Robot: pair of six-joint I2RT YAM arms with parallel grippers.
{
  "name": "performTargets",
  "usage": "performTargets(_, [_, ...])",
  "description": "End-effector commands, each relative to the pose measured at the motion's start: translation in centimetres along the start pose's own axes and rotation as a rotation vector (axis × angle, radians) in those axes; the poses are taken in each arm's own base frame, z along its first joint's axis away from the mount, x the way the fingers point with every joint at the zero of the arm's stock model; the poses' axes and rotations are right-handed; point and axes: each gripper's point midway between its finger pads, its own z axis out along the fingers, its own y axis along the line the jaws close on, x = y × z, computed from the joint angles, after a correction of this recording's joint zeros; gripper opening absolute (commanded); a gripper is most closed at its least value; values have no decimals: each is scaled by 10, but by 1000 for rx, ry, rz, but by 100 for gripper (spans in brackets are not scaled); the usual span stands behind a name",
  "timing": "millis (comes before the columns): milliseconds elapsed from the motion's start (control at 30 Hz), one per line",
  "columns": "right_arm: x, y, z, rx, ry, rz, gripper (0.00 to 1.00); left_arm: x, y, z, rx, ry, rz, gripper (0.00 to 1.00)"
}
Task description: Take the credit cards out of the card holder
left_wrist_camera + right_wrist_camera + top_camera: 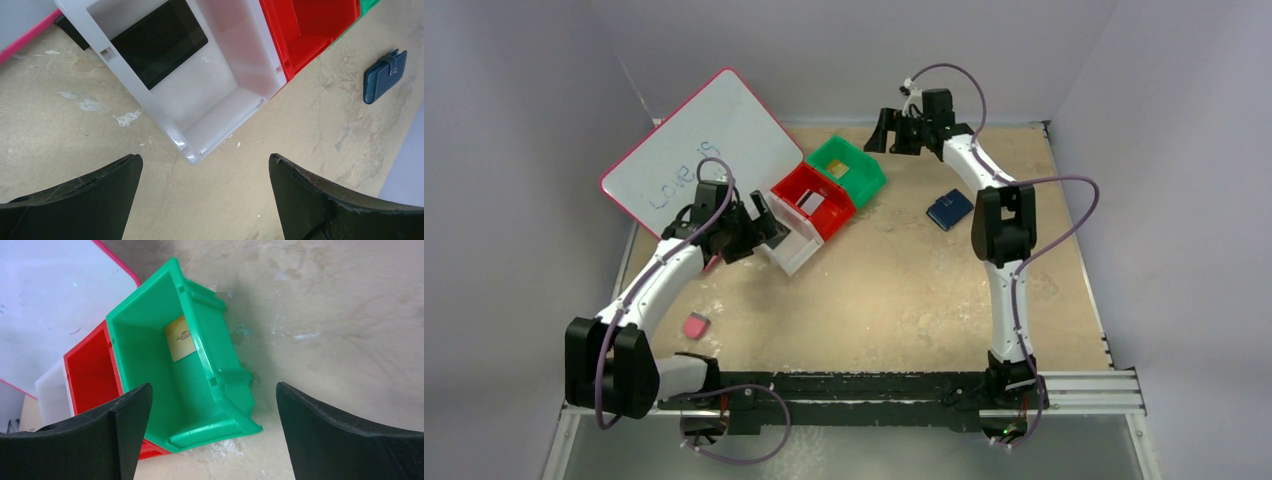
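Sitting inside plain grey walls, tan scuffed tabletop (894,290), white smears on it. Whiteboard (699,150) with pink rim leans at far left, blue writing on it.

Three bins in a touching diagonal row: white bin (792,250), red bin (816,200), green bin (848,170). One pink eraser (695,326) near left arm's base.

Card holder (949,209), one, navy, closed, lies flat on table right of the bins, well apart from them, just beside right arm's elbow. Left wrist view shows it at upper right (384,76), tab on one edge.

Cards, three seen: black card (159,44) flat in white bin; gold-tan card (180,338) in green bin against its floor; a pale card (810,203) in red bin, colour hard to tell.

Left gripper (769,222) hovers over near end of white bin, jaws spread wide, nothing between them. Right gripper (890,131) hovers near green bin at far side, jaws wide, empty. Both grippers well apart from the card holder; right one nearer.
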Motion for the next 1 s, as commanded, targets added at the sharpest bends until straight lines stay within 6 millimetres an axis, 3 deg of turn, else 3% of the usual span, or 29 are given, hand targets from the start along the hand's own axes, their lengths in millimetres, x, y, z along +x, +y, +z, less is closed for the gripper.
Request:
performTargets(0, [-4, 35, 6, -150, 35, -35, 94, -2, -17, 5, 94, -14, -32, 98])
performTargets(133, [15, 53, 3, -253, 92, 3, 92, -2, -17, 10, 99, -21, -34, 97])
performTargets(400, [48, 69, -27, -326, 137, 11, 82, -1, -31, 23, 132, -4, 16, 95])
performTargets(667, [93, 46, -62, -136, 154, 29, 79, 8, -55, 36, 154, 13, 79, 94])
performTargets(967, [118, 21, -97, 75, 82, 83, 79, 1, -77, 65, 142, 16, 120, 94])
